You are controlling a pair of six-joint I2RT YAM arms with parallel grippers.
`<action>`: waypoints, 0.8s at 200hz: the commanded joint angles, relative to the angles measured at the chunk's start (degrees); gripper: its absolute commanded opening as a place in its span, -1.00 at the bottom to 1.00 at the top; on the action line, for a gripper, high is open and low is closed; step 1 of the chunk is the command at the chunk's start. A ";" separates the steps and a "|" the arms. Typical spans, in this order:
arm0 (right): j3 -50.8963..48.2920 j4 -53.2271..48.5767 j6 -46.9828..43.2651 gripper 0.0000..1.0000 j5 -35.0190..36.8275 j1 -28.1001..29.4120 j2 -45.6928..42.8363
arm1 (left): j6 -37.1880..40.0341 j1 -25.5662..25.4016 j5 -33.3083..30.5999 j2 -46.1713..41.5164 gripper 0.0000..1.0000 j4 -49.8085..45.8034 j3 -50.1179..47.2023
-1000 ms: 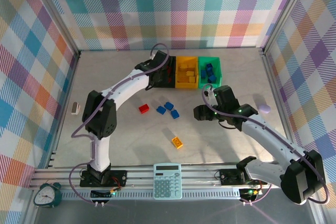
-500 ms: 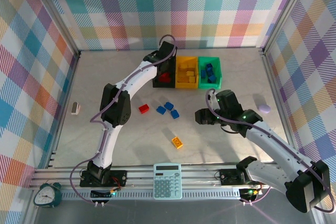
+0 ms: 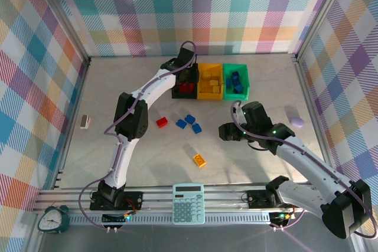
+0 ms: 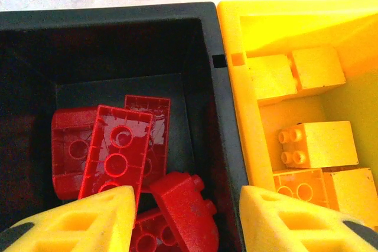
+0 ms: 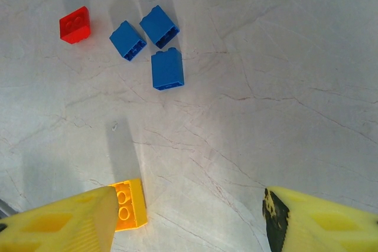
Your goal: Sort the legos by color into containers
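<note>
Overhead, three small open bins sit side by side at the far middle of the table (image 3: 118, 163): a black bin (image 3: 175, 94) on the left, a yellow bin (image 3: 209, 97) in the middle and a green bin (image 3: 246, 81) on the right, their walls touching. The left arm reaches far across the table, and the left gripper (image 3: 188, 78) hangs over the black bin. From its wrist camera, the left gripper (image 4: 186, 196) is open, its two yellow fingers (image 4: 94, 216) spread apart with nothing between them, one over the black bin and one over the yellow bin's left side. Red bricks (image 4: 118, 151) lie heaped in the black bin, yellow bricks (image 4: 322, 143) lie in the yellow bin, and blue bricks (image 3: 235, 81) lie in the green bin. Five bricks lie loose on the table near of the bins: one red brick (image 3: 162, 122), three blue bricks (image 3: 189, 118) clustered just to its right, and a yellow-orange brick (image 3: 199, 159) nearer the arms' bases. The right gripper (image 3: 223, 132) hovers over bare table to the right of the blue cluster; its wrist camera shows the right gripper (image 5: 190, 199) open and empty, with the yellow-orange brick (image 5: 129, 205) just beside one finger. A teal calculator (image 3: 188, 203) rests at the near edge, and a pale lilac lump (image 3: 298, 122) lies toward the right.
</note>
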 commanded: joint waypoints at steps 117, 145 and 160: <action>5.07 6.10 -2.79 0.41 1.73 10.19 12.87 | -1.12 0.54 -8.04 -42.91 0.09 5.59 -39.02; 8.91 8.72 -4.23 0.46 1.91 13.04 19.29 | -3.65 0.55 -9.33 -52.23 0.08 2.46 -48.51; 11.02 9.67 -4.92 0.46 1.55 13.92 22.65 | -5.52 0.58 -9.73 -57.20 0.08 1.34 -53.82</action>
